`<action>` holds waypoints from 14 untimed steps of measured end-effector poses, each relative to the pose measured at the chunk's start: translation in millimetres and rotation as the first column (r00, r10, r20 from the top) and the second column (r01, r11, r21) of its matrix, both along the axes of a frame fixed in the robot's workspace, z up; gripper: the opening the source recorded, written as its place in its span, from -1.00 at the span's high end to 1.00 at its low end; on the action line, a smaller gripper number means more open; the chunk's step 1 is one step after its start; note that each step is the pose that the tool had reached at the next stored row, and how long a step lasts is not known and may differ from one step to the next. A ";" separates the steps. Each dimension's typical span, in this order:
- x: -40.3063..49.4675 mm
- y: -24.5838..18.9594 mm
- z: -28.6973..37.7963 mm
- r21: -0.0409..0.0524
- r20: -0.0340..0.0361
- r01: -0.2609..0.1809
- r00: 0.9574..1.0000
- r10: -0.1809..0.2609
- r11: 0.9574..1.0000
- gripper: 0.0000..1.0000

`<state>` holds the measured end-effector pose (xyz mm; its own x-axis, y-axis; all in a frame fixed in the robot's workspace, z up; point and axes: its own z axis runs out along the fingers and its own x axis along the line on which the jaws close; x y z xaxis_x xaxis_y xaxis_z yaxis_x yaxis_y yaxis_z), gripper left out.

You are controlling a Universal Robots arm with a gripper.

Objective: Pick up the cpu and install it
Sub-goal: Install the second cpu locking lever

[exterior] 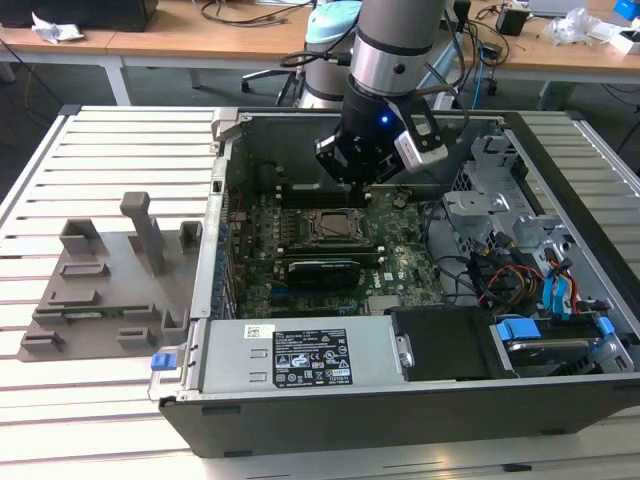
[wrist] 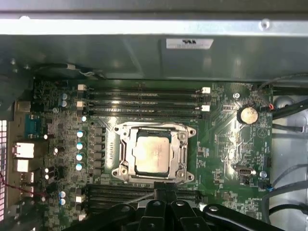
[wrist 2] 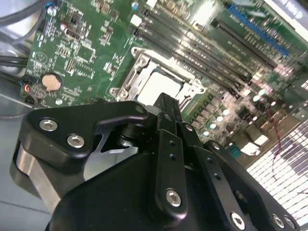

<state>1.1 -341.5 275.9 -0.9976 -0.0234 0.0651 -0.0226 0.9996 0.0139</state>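
Observation:
The cpu (wrist: 152, 154), a small square chip with a silvery top, lies flat inside the metal socket frame (wrist: 121, 149) on the green motherboard (wrist: 226, 144). In the exterior view the cpu (exterior: 335, 226) sits near the middle of the open computer case (exterior: 215, 230). My gripper (exterior: 352, 182) hangs just above the board, a little behind the socket. In both wrist views its black fingers (wrist: 166, 190) are pressed together with nothing between them. The gripper (wrist 2: 166, 103) is apart from the cpu (wrist 2: 159, 84).
A grey power supply box (exterior: 300, 360) lies along the case's front. Drive cages and coloured cables (exterior: 530, 270) crowd the exterior view's right. Memory slots (wrist: 144, 98) flank the socket. A grey holder fixture (exterior: 110, 280) rests on the slatted table at the exterior view's left.

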 end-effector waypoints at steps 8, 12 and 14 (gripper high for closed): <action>-0.1 -25.1 -0.4 0.130 0.000 0.000 1.000 0.000 0.992 0.79; -1.3 -40.6 -2.6 0.158 0.000 0.000 1.000 0.000 0.988 0.79; -1.9 -47.4 -5.9 0.160 0.000 0.000 1.000 0.000 0.987 0.79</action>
